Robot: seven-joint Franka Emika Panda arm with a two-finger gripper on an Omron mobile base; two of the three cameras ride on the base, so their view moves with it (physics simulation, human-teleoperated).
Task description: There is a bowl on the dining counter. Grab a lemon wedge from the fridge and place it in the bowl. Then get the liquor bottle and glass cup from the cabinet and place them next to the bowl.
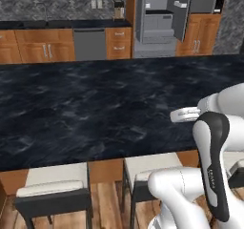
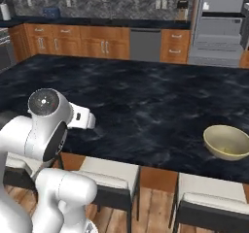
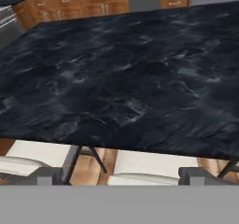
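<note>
Bowl point(image 2: 227, 142) on dining counter point(image 2: 146, 101), fridge point(image 1: 162, 18) open

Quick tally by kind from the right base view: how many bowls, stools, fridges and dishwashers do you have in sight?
Bowl on the dining counter: 1
White-seated stools at the counter's near edge: 2 clear; a third seat sits partly behind the arm
Fridge, doors open: 1
Dishwasher: 1
Total: 6

Olive bowl point(image 2: 226, 141) upright near dining counter point(image 2: 146, 106) edge, fridge point(image 1: 162, 14) seemingly open
</note>
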